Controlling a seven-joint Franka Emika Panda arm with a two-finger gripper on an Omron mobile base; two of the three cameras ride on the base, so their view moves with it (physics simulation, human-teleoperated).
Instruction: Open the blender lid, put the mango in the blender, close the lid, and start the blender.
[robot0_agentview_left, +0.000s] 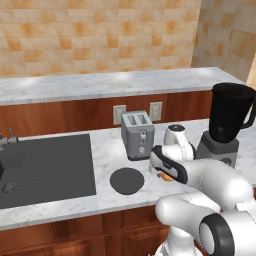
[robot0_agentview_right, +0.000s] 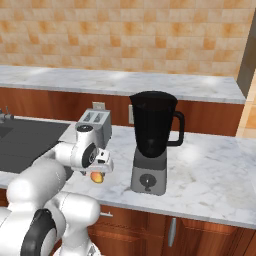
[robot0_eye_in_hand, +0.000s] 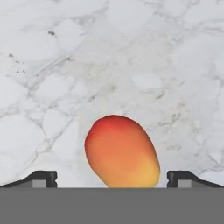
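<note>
The mango (robot0_eye_in_hand: 121, 153), orange-yellow with a red blush, lies on the marble counter between my two fingertips (robot0_eye_in_hand: 43, 177). My gripper (robot0_eye_in_hand: 113, 178) is open and hangs just over the fruit, not touching it. From the right base view the mango (robot0_agentview_right: 97, 177) peeks out under the hand (robot0_agentview_right: 101, 165). The blender (robot0_agentview_right: 152, 135) stands to the right of the fruit with its jar top uncovered. In the left base view the blender (robot0_agentview_left: 227, 125) is at the right. The blender lid (robot0_agentview_left: 127, 180), a flat dark disc, lies on the counter left of the mango (robot0_agentview_left: 167, 176).
A grey toaster (robot0_agentview_left: 137, 134) stands behind the lid, against the low back wall with outlets (robot0_agentview_left: 156, 110). The dark sink (robot0_agentview_left: 45, 170) takes up the counter's left part. My own white arm crosses the counter's front edge.
</note>
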